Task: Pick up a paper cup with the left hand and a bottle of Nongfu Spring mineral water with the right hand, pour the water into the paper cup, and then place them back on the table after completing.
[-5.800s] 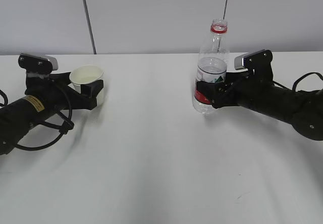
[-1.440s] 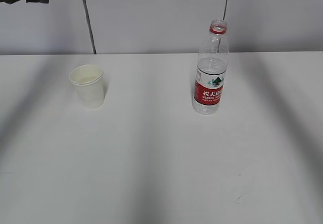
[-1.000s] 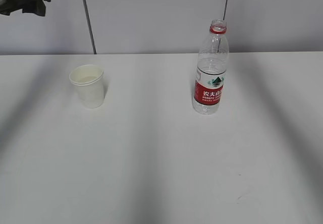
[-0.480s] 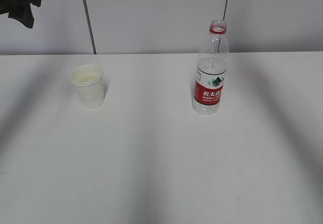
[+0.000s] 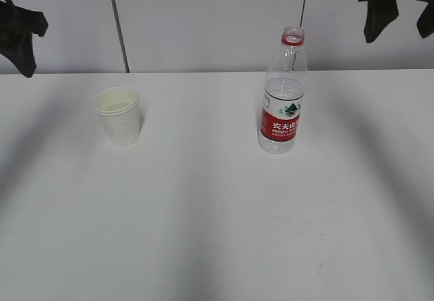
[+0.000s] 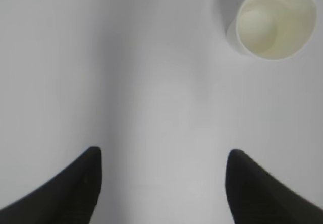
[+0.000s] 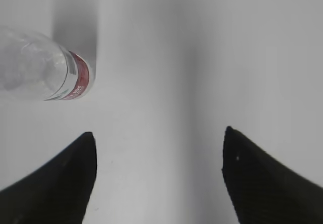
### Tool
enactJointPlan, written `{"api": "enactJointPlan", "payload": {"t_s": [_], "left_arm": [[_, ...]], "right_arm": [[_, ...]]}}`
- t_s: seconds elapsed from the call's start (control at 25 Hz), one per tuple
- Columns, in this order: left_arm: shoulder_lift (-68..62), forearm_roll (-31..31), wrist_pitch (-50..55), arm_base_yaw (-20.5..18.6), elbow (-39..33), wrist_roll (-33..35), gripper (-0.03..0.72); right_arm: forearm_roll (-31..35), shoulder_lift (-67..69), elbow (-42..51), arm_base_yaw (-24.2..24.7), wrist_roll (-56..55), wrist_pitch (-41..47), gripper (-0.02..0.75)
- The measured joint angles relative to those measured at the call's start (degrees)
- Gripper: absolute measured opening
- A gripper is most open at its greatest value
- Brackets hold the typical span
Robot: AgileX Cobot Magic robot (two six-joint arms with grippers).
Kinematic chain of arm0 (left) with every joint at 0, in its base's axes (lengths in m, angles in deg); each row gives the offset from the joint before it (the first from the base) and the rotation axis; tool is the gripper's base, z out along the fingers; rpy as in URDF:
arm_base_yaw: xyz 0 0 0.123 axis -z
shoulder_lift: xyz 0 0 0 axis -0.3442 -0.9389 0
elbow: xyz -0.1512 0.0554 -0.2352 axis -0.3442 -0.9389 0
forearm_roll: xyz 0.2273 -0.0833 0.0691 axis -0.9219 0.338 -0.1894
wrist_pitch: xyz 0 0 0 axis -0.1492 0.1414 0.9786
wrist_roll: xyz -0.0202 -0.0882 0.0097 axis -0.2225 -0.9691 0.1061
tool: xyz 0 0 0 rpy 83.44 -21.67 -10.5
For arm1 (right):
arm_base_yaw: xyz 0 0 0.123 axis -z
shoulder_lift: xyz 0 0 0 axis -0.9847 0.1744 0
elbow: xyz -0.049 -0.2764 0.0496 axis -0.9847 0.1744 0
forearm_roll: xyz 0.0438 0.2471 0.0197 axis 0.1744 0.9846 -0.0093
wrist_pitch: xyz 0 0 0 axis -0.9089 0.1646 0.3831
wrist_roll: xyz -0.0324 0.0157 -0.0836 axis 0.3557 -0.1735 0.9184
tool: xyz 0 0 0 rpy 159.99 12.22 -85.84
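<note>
Both of my claws hang apart and empty, high above the worktop [image 5: 217, 233]. My left claw [image 6: 161, 183] shows two dark fingers spread wide with only bare white surface between them; my right claw [image 7: 157, 176] is the same, fingers parted and nothing gripped. From outside, the left one [image 5: 20, 33] is only a dark shape at the upper edge on its side, and the right one [image 5: 397, 6] likewise on the opposite side, both well clear of everything below.

Taking the bottle [image 5: 283, 94] as my landmark: it stands upright on the worktop, uncapped, with a red neck ring and a red label, and the water [image 5: 283, 87] inside reaches roughly the label's upper part. My right claw is up and off to the right of it; through the right wrist camera the bottle [image 7: 43, 67] lies off to the left of the gap rather than between the fingers. The paper cup [image 5: 119, 116] stands upright well to the left of the bottle, mouth open upward, and some liquid seems to sit in its bottom, though I cannot be sure. In my left wrist view the cup [image 6: 272, 19] is ahead and to the right of the gap.

Judging by how things lie, both items rest free on the worktop, apart from each other, so neither can tip the other. With a cup apparently holding water and both claws released and raised, I take the job to be at its close.
</note>
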Motion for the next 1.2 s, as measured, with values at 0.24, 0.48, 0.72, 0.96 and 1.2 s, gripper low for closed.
{"api": "enactJointPlan", "payload": {"t_s": [0.24, 0.48, 0.72, 0.96, 1.2], "left_arm": [[-0.27, 0.18, 1.46, 0.0, 0.04, 0.0, 0.469], [-0.27, 1.81, 1.46, 0.0, 0.11, 0.0, 0.469], [-0.27, 3.29, 1.46, 0.0, 0.11, 0.0, 0.469], [1.65, 4.24, 1.46, 0.0, 0.11, 0.0, 0.469], [7.86, 4.53, 1.87, 0.0, 0.11, 0.05, 0.469]], "right_arm": [[2.53, 0.0, -0.1, 0.0, 0.14, 0.29, 0.572], [3.13, 0.0, -0.1, 0.0, 0.18, 0.29, 0.572], [3.66, -0.37, -0.1, 0.0, 0.18, 0.42, 0.572], [4.3, -4.04, 3.21, 0.0, 0.18, 0.42, 0.572], [6.73, -9.42, 10.02, 0.0, 0.41, 0.46, 0.572]]}}
